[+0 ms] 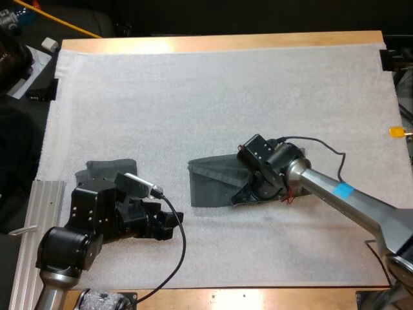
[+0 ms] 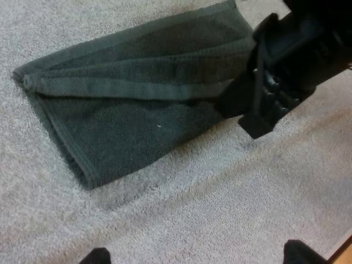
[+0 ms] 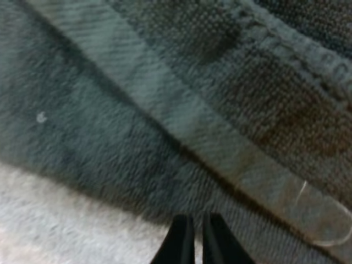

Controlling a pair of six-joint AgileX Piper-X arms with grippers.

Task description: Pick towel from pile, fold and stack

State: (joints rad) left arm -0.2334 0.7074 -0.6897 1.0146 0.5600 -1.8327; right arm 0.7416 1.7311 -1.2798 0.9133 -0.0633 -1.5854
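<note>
A dark grey-green towel lies folded flat in the middle of the mat; the left wrist view shows its layered edge. My right gripper rests low on the towel's right end, fingers shut together over the cloth with no fold between them. From the left wrist view the right gripper sits on that end of the towel. A second dark towel lies at the left, partly hidden under my left arm. My left gripper hovers open above bare mat, its fingertips wide apart, left of the folded towel.
A ribbed metal rail runs along the mat's left front edge beside my left arm. The wooden table edge borders the far side. Bare white mat stretches behind both towels.
</note>
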